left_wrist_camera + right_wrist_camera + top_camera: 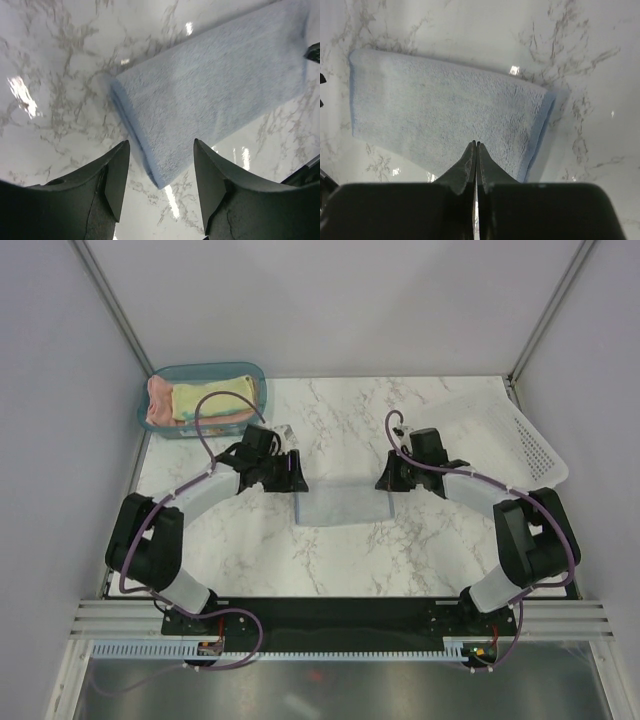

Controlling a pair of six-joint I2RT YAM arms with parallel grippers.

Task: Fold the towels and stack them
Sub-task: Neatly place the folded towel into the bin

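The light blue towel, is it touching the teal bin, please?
Apart. The top external view shows marble tabletop between the light blue towel and the teal bin at the far left.

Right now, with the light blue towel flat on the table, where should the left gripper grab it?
Probably its left short end, from above: the light blue towel lies flat, and that doubled edge sits right under the open left gripper.

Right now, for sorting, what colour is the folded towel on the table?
Light blue towel; right wrist view.
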